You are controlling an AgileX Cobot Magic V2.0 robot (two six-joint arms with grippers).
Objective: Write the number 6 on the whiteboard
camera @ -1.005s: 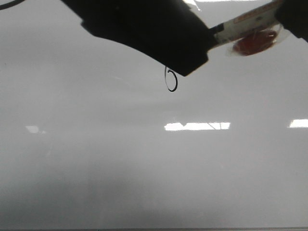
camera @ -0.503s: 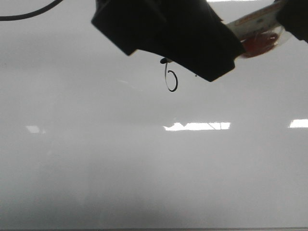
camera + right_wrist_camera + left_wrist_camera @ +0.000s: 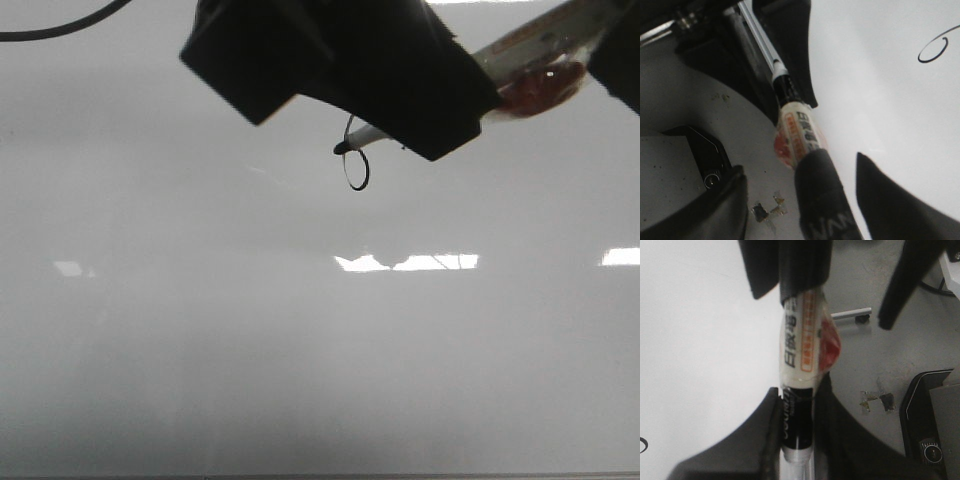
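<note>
The whiteboard (image 3: 300,350) fills the front view. The number 6 (image 3: 355,168), thin black ink, is at upper centre; part of it shows in the right wrist view (image 3: 939,50). My left gripper (image 3: 420,115) hangs just above it, shut on a black-and-white marker (image 3: 797,365) with a red label. The marker tip (image 3: 343,149) lies over the 6's upper stroke. In the left wrist view my left gripper (image 3: 799,390) clamps the marker's black section. My right gripper (image 3: 799,165) is open; its fingers stand apart either side of the marker's black rear end (image 3: 820,200).
Bright light reflections (image 3: 405,262) lie across the board. A black cable (image 3: 60,25) crosses the top left. Beside the board edge is a grey surface with tape scraps (image 3: 875,400) and a black box (image 3: 932,415).
My left gripper has moved right with the marker, uncovering more of the 6. The marker tip then dropped onto the 6's upper stroke, and the marker's rear end tilted up.
</note>
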